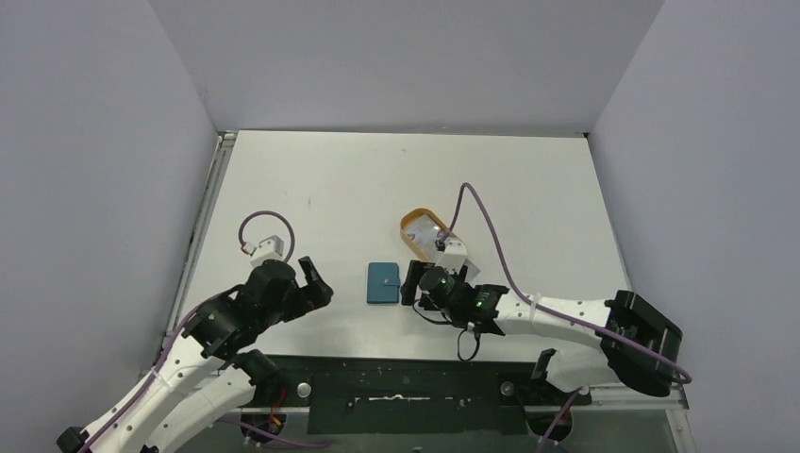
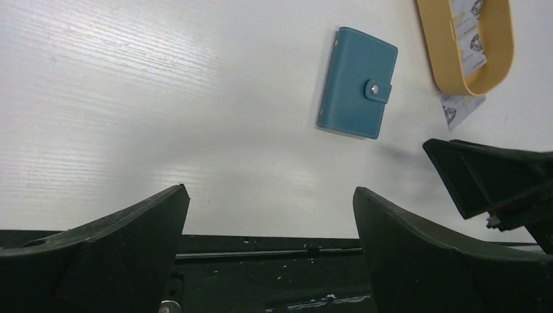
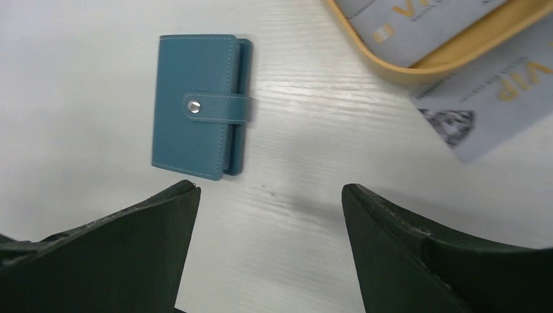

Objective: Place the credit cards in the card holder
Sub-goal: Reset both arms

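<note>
Right wrist, credit cards (image 3: 495, 104): one lies flat on the table (image 3: 78, 78) at 2 o'clock. Its far end is cut off by the frame. Its near edge meets the tray (image 3: 417, 65) rim; touching or tucked under, I cannot tell.
Cards in tray: at least one more (image 3: 404, 26) lies inside, mostly cropped. The left wrist view shows two printed marks there (image 2: 469, 26), so the count is unclear.
Card holder (image 3: 199, 104): folded closed with the snap tab fastened, flat on the table at 10 o'clock. Its inside is hidden.
Top external, holder (image 1: 382, 282): mid-table, with the tray (image 1: 408, 229) apart from it at 1 o'clock.
Right gripper (image 1: 411, 281): just beside the holder at 3 o'clock, not touching it. Its fingers (image 3: 130, 248) are spread over bare table with nothing between them.
Left gripper (image 1: 316, 280): at 9 o'clock of the holder and well apart from it. Its fingers (image 2: 117, 248) are spread wide and empty.
Left wrist, holder (image 2: 357, 83): at 1 o'clock, with the tray (image 2: 466, 85) cropped at the top right corner.
</note>
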`<state>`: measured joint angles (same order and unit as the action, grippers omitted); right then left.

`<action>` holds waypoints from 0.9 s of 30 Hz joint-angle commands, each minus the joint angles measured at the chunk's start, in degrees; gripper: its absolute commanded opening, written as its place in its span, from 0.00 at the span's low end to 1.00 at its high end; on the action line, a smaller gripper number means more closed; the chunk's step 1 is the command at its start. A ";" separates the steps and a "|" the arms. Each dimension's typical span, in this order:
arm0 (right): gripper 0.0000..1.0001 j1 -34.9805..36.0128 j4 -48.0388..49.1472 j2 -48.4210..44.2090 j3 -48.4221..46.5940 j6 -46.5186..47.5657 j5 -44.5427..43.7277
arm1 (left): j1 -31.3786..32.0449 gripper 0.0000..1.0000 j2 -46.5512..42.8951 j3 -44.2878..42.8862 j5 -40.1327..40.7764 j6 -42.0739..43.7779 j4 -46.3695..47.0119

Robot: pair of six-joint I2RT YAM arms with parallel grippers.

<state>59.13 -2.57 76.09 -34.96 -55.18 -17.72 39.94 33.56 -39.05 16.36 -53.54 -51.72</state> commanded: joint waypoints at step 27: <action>1.00 -0.53 -34.34 -52.57 -24.02 45.49 -34.40 | -0.39 0.97 0.28 -20.50 14.29 21.01 -0.74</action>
<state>61.41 -39.94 19.53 -59.64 -19.64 -52.05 39.90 34.39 -58.63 29.69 -34.59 -55.42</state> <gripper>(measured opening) 0.999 0.973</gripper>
